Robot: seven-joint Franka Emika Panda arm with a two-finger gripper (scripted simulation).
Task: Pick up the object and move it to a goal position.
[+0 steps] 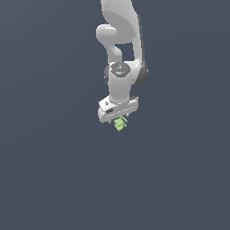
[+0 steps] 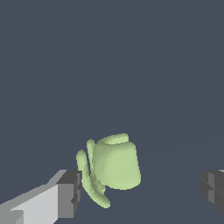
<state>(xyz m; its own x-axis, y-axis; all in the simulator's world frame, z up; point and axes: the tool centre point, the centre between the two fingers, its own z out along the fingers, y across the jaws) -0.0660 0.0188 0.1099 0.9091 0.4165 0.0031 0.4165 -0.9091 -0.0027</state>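
Both dark fingertips (image 2: 70,192) show in the wrist view, spread wide with a broad gap between them, and the light-green object (image 2: 114,166) sits in that gap, much closer to one pad than to the other. Its thin curved ribs come right up beside the near pad; whether they touch it cannot be told, and the far pad stands well apart from the green body. Nothing is clamped. The object has a rounded, cup-like main lump with a flat, paler top face and a few slim curved strips along one side, all matte. In the exterior view, the white arm (image 1: 121,40) comes down from the top of the picture, bends at a rounded joint, and ends in the gripper (image 1: 120,120), whose wide white body is tilted a little, its end toward the exterior view's right sitting higher. The object (image 1: 120,124) peeks out just under that body, narrower than it, with only its lower lumps showing in green. All around is a plain dark grey-blue surface (image 1: 54,179), and from this view it is not clear whether the object rests on it or hangs just above it.
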